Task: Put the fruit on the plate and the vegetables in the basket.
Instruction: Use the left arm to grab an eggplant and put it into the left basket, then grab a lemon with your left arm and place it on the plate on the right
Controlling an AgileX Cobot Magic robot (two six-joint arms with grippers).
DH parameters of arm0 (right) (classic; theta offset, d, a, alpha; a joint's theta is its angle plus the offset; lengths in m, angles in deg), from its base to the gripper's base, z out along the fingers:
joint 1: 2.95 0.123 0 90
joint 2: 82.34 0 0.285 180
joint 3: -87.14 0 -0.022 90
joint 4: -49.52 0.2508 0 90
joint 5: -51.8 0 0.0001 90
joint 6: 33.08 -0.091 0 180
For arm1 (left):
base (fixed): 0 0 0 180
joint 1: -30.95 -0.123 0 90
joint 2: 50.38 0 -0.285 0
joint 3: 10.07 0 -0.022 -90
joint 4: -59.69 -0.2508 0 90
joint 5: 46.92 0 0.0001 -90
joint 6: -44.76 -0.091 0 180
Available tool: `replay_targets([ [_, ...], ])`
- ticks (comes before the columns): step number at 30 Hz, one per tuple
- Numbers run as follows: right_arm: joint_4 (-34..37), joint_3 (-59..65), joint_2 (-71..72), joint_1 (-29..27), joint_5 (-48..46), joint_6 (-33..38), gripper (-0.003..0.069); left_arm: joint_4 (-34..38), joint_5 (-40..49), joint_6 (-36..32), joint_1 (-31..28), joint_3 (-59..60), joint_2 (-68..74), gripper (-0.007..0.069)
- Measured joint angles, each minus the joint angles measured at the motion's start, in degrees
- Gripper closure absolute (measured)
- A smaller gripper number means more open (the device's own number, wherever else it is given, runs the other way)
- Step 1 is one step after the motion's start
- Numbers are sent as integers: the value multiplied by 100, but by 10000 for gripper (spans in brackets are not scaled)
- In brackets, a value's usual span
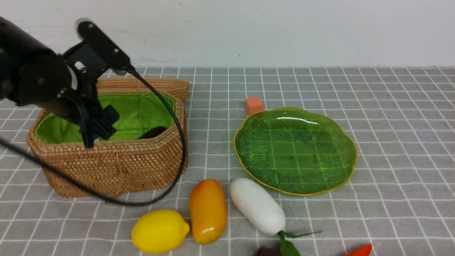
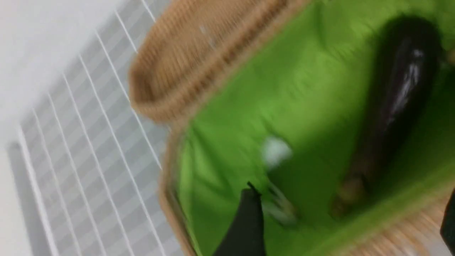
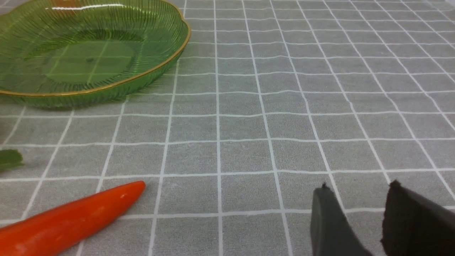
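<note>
My left gripper hangs open above the woven basket, its fingers wide apart with nothing between them. A dark, almost black vegetable lies loose on the green lining, also visible in the front view. The left wrist view is blurred. In front of the basket lie the yellow lemon, the mango and the white radish. A dark purple fruit and the long red-orange vegetable lie at the near edge. The green plate holds nothing. My right gripper is open just above the cloth, to the right of the red-orange vegetable.
A small orange cube stands behind the plate's far left rim. The basket's lid leans behind the basket. My left arm's black cable loops over the basket's right side down to the cloth.
</note>
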Motion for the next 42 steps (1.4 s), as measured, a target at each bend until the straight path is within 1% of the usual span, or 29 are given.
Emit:
replay_targets([
  [1, 0, 0, 0, 0, 0, 0, 418, 272, 515, -253, 177, 0, -152, -29],
  [2, 0, 0, 0, 0, 0, 0, 418, 823, 1130, -710, 443, 0, -302, -15],
  [3, 0, 0, 0, 0, 0, 0, 418, 1188, 1478, -1047, 571, 0, -336, -9],
  [5, 0, 0, 0, 0, 0, 0, 418, 1800, 1804, -1594, 717, 62, -341, 1],
  [6, 0, 0, 0, 0, 0, 0, 418, 1868, 1821, -1659, 734, 78, -341, 2],
  [7, 0, 0, 0, 0, 0, 0, 418, 2280, 1828, -2082, 832, 219, -341, 6],
  [8, 0, 0, 0, 0, 0, 0, 418, 2501, 1755, -2335, 870, 344, -341, 9],
  [10, 0, 0, 0, 0, 0, 0, 418, 2699, 1463, -2677, 882, 610, -322, 11],
  [15, 0, 0, 0, 0, 0, 0, 418, 2671, 1016, -2764, 882, 938, 48, 12],
  [18, 0, 0, 0, 0, 0, 0, 418, 2676, 783, -2764, 882, 992, 258, 12],
  [19, 0, 0, 0, 0, 0, 0, 418, 2690, 548, -2764, 882, 999, 529, 12],
  [22, 0, 0, 0, 0, 0, 0, 418, 2623, 358, -2771, 882, 999, 840, 18],
  [24, 0, 0, 0, 0, 0, 0, 418, 2462, 333, -2778, 882, 999, 1145, 41],
  [25, 0, 0, 0, 0, 0, 0, 418, 2462, 339, -2778, 882, 999, 1161, 41],
  [27, 0, 0, 0, 0, 0, 0, 418, 2462, 337, -2782, 882, 999, 1206, 72],
  [29, 0, 0, 0, 0, 0, 0, 418, 2462, 337, -2782, 882, 999, 1206, 86],
  [32, 0, 0, 0, 0, 0, 0, 418, 2525, 580, -2790, 882, 938, 1180, 86],
  [36, 0, 0, 0, 0, 0, 0, 418, 2579, 1251, -2790, 882, 648, 985, 86],
  [38, 0, 0, 0, 0, 0, 0, 418, 2762, 1700, -2790, 882, 290, 762, 86],
  [39, 0, 0, 0, 0, 0, 0, 418, 2878, 1879, -2790, 882, 139, 684, 86],
  [42, 0, 0, 0, 0, 0, 0, 418, 3692, 2109, -2769, 882, -527, 494, 86],
])
